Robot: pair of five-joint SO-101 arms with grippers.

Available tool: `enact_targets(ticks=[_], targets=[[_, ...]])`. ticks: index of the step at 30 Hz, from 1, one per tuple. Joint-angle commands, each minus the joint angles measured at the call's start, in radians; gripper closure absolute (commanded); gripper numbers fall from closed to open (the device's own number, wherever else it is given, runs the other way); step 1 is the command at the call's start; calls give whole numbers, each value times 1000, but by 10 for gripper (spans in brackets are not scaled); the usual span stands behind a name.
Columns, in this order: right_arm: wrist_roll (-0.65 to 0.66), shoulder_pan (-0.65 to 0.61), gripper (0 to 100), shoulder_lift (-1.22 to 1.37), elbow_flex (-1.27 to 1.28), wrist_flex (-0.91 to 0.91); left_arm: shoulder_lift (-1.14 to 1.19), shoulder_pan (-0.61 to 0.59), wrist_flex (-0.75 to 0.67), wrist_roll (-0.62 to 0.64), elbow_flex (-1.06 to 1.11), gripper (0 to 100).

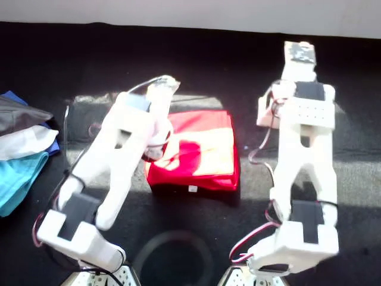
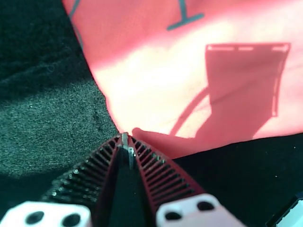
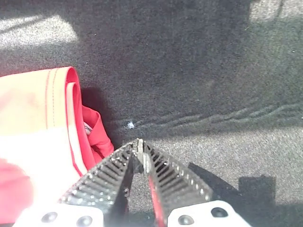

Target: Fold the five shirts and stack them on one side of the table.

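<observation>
Red shirt: you have the folded red shirt [image 1: 199, 152] lying flat at the middle of the table [image 1: 333, 179], well apart from every edge. It is close to square, so no long axis need steer your approach.

Left claw: your left gripper [image 2: 125, 139] sits right at the shirt's left edge, with its tips pressed together. A small lip of red cloth lies just beside the tips (whether any cloth is pinched between them, you cannot tell from here).

Right claw: your right gripper [image 3: 138, 144] hangs over bare table just off the shirt's right edge, near a loose fold, tips together and holding nothing.

Pile: the other shirts [image 1: 24, 143] lie heaped at the table's left edge, rumpled, not squared.

Key relation: the heap lies to the left of the red shirt, and your left arm stands between the two, so it is the nearer one.

Judgement: if you stack on the left side, the shirt probably travels leftward past the left claw. A grip on one edge alone risks undoing the fold.
</observation>
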Motion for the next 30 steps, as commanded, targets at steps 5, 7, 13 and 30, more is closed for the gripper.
enact_targets(ticks=[5,7,13,30], targets=[[-20,-179,991,246,-352,90,-160,-7,-244,-5,294,991],[-23,-206,991,314,-403,93,-160,-7,-258,-3,302,991],[-84,-255,991,466,-458,93,-77,-7,-325,-2,361,991],[-75,-197,991,657,-506,99,-12,-10,-330,0,335,991]])
